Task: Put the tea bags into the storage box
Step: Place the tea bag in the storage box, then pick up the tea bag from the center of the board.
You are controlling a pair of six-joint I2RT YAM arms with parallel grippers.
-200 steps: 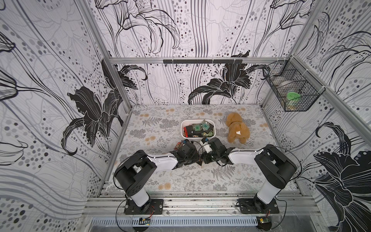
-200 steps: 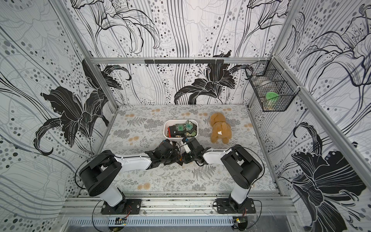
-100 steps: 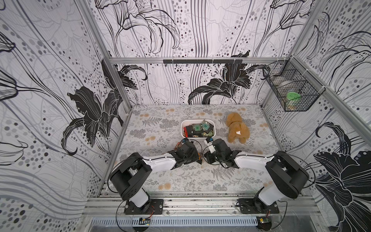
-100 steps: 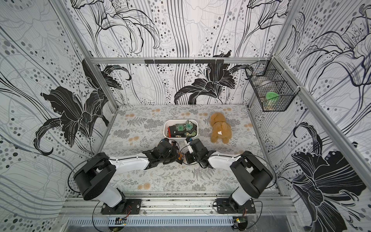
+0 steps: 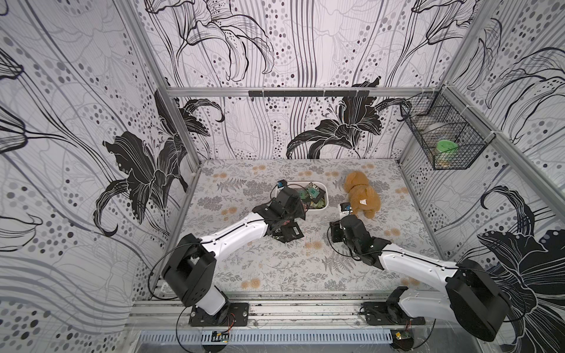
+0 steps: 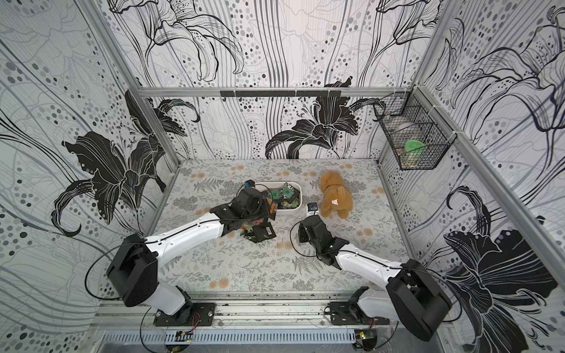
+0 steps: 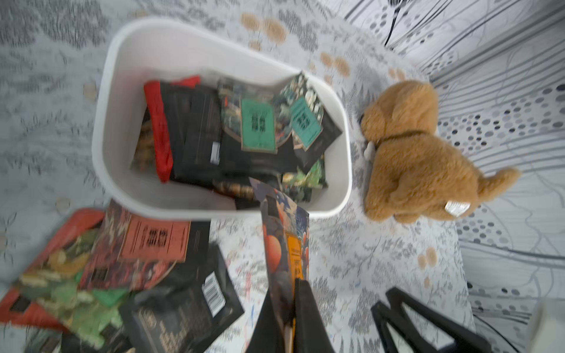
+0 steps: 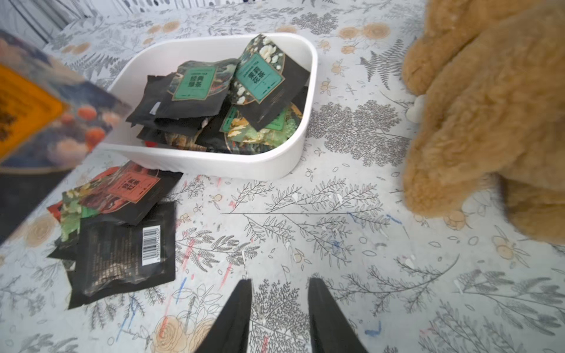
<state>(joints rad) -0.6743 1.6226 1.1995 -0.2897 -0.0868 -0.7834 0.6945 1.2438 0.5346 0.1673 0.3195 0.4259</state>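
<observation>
The right tool (image 8: pixel 279 284) has let go and drawn back toward the worktop's right edge, and its jaws now stand spread and empty. The left tool (image 7: pixel 287 293) has pressed shut on the orange-label tea bag (image 7: pixel 286 238) and holds it upright at the front rim of the storage box (image 7: pixel 104 122), which sits mid-worktop toward the back edge. The handover looks finished, so the drop should come next. A loose pile of tea bags (image 8: pixel 122 232) still lies just in front of the box.

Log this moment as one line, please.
left gripper: shut on orange-label tea bag near storage box | right gripper: open, empty | loose tea bags: beside box
</observation>
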